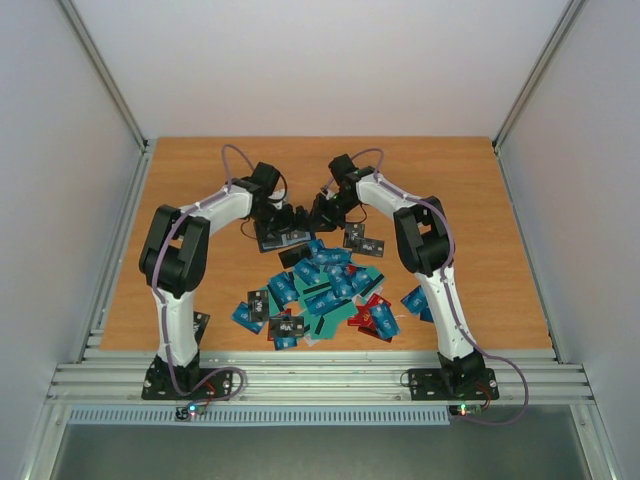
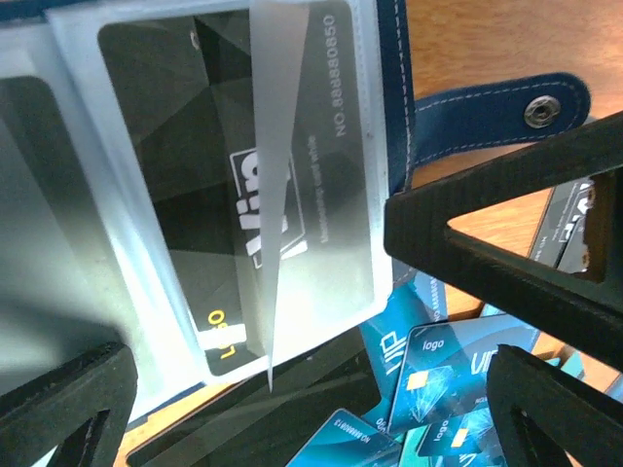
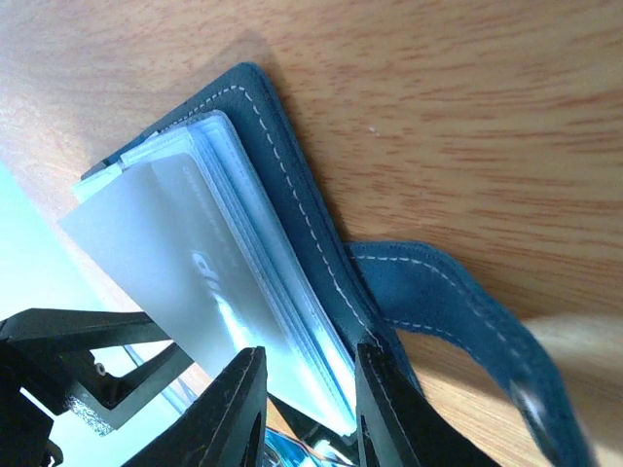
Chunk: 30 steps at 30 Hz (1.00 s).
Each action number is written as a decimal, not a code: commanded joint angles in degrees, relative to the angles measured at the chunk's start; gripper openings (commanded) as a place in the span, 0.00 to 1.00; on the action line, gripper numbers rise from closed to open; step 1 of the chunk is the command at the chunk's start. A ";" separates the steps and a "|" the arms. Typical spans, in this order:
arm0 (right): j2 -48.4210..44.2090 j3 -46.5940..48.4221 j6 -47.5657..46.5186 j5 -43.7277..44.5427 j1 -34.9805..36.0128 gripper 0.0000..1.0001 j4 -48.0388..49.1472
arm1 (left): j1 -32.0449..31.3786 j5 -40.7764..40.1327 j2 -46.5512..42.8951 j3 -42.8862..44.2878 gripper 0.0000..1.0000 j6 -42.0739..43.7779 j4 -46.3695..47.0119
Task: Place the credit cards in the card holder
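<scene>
White arm links (image 1: pixel 225 205), black joints (image 1: pixel 176 252), purple cables (image 1: pixel 228 150)

card holder (image 1: pixel 283 236) is lying open, navy cover with pale stitching facing down, snap strap (image 2: pixel 506 109) trailing off one side. Clear plastic sleeves (image 3: pixel 243 243) are fanning up from the spine; one is standing partly lifted. A black card (image 2: pixel 243 185) with white VIP print and a number is sitting flat inside the top sleeve. Remaining credit cards (image 1: pixel 328 290) are lying loose in an overlapping heap just below the card holder in the top view; mostly teal and blue, a few red and black at the heap's far end from the card holder. Some teal cards (image 2: pixel 438 384) are lying face up just beside the card holder, chip and logo print showing.
</scene>
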 commanded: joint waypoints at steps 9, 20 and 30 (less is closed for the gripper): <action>-4.06 -0.10 -1.99 -2.06 0.48 0.35 1.40 | 2.57 -2.36 -5.52 2.22 0.82 8.82 -6.14; -1.54 4.20 -3.78 -3.66 0.39 0.36 -0.66 | 4.63 1.82 -0.58 3.55 0.21 10.97 -2.57; 0.62 6.57 -4.80 -5.05 0.26 0.36 -2.38 | 4.75 2.32 4.60 6.07 0.00 11.91 -2.33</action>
